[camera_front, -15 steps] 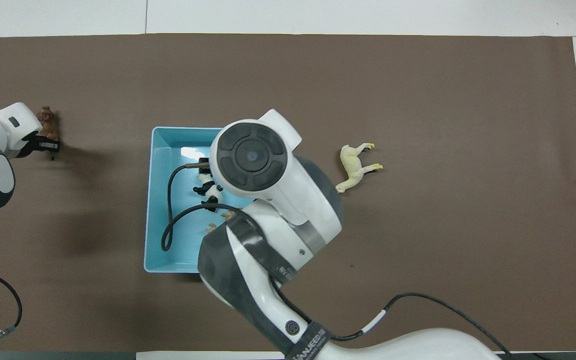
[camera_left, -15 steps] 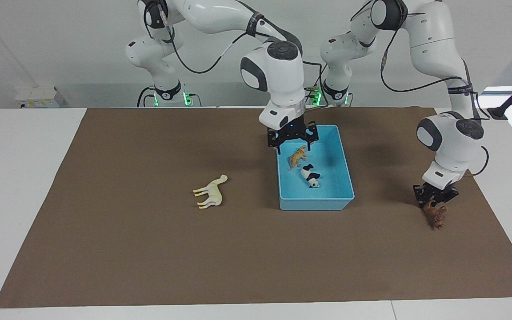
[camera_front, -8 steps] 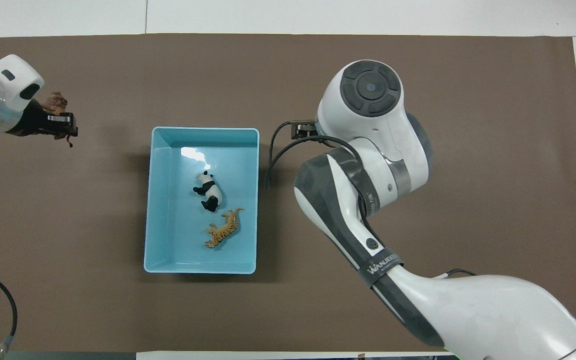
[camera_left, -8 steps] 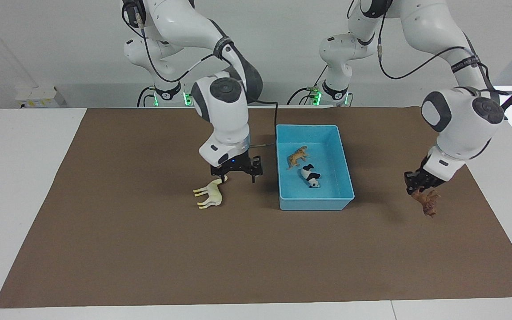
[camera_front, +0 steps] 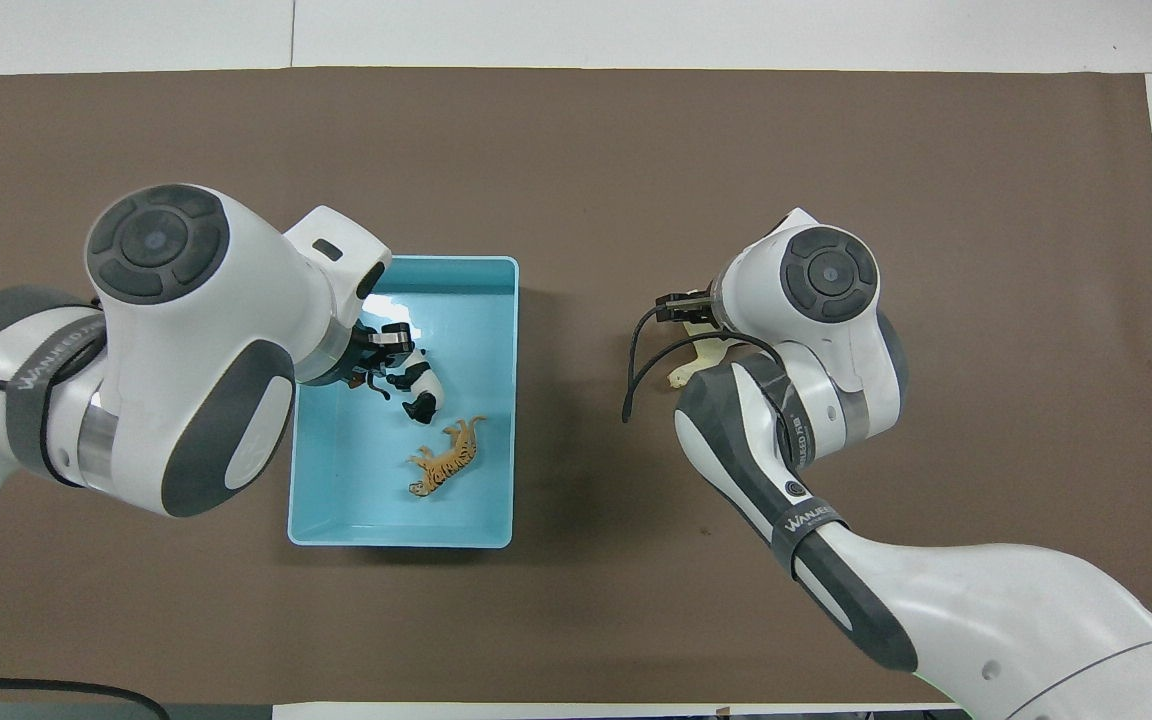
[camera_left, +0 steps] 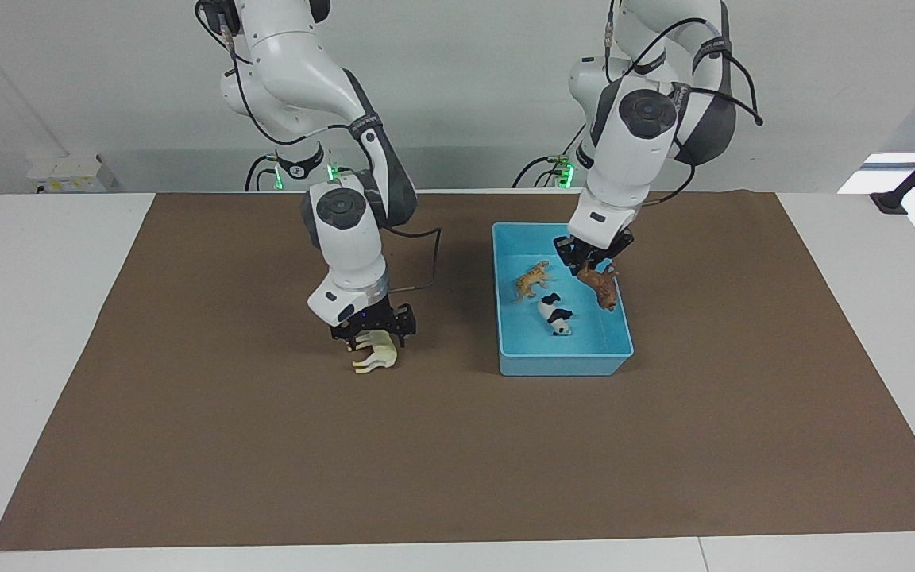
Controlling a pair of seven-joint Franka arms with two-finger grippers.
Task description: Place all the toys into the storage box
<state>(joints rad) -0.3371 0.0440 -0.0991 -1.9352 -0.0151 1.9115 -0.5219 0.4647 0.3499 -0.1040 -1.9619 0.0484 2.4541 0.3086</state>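
- Both arms have shifted: the left end effector has carried the lion from the tabletop at its own end of the mat to above the box, and the right end effector has come down from beside the horse onto it.
- Left end effector is pinching the lion, which hangs just below its fingers, inside the box's outline and clear of the floor.
- Under and beside that hanging lion, the panda and tiger lie on their sides in the box.
- Right end effector sits right on top of the horse, fingers straddling its body; whether they have closed on it I cannot tell. The horse looks to be on the tabletop, well apart from the box, toward the right arm's end.
- Step in hand, as I read it: dropping the third toy while the fourth is being gripped.
- Next, the left end effector needs only to spread its fingers, perhaps after lowering a little so the lion does not bounce onto the rim.
- Right arm then has to close firmly, lift, and carry the horse over the box wall; the left arm should clear out first, since both would crowd the same box.
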